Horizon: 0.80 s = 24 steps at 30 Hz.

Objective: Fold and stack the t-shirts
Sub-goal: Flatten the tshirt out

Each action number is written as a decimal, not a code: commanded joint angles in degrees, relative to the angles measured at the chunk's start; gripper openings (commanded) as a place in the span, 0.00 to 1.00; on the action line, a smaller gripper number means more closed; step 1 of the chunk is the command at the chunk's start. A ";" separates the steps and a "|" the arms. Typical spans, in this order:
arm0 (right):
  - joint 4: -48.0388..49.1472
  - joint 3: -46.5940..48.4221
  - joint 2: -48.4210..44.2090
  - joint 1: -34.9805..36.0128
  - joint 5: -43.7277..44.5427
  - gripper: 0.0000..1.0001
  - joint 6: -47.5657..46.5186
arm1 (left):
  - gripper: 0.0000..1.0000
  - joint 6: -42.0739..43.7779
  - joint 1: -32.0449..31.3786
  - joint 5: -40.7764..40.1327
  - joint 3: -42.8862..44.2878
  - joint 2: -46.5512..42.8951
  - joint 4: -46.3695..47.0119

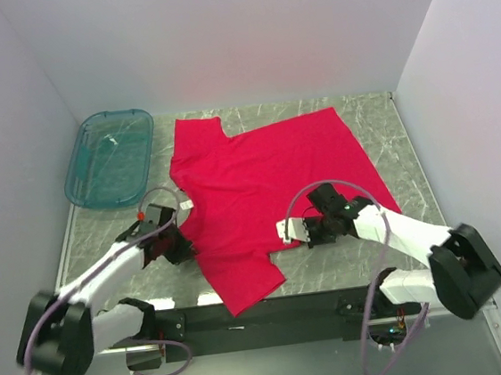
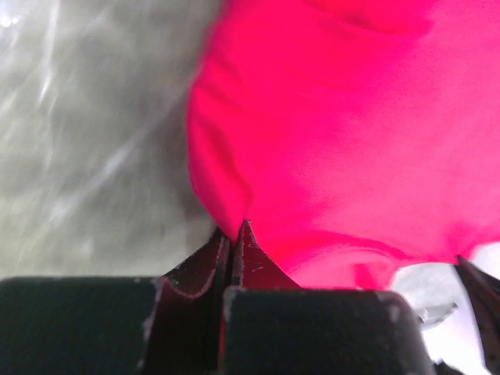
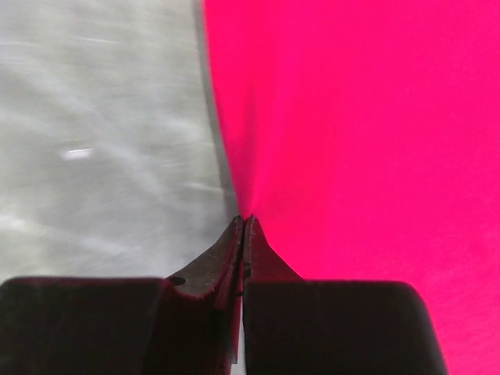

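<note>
Two grippers, both closed on cloth. One red t-shirt point(image 1: 267, 177) lies spread flat at the centre of the marbled table point(image 1: 388, 128). The left gripper point(image 1: 183, 246) pinches its edge at eight o'clock and the right gripper point(image 1: 289, 231) pinches its edge at five o'clock, each with its fingertips pressed together on a fold. A teal tub point(image 1: 108, 158) lies at ten o'clock, near one sleeve.

We find the shirt point(image 1: 267, 177) spread flat on the table point(image 1: 388, 128), with the tub point(image 1: 110, 157) to its left, just beside its far sleeve. The left gripper point(image 1: 183, 248) meets the shirt's left edge, behind its near sleeve. The right gripper point(image 1: 296, 233) meets the shirt's near edge, right of that same sleeve.
</note>
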 commanded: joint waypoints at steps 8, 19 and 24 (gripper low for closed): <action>-22.55 -1.10 -15.33 14.01 -11.04 0.00 0.69 | 0.01 -3.10 -0.14 5.37 1.11 -23.59 -24.20; -33.09 5.22 -19.82 21.40 -16.48 0.00 4.49 | 0.00 3.22 -0.14 9.78 8.48 -36.24 -37.39; -33.28 8.30 -18.33 21.14 -17.81 0.46 7.02 | 0.29 6.38 -0.14 12.50 10.25 -38.19 -39.24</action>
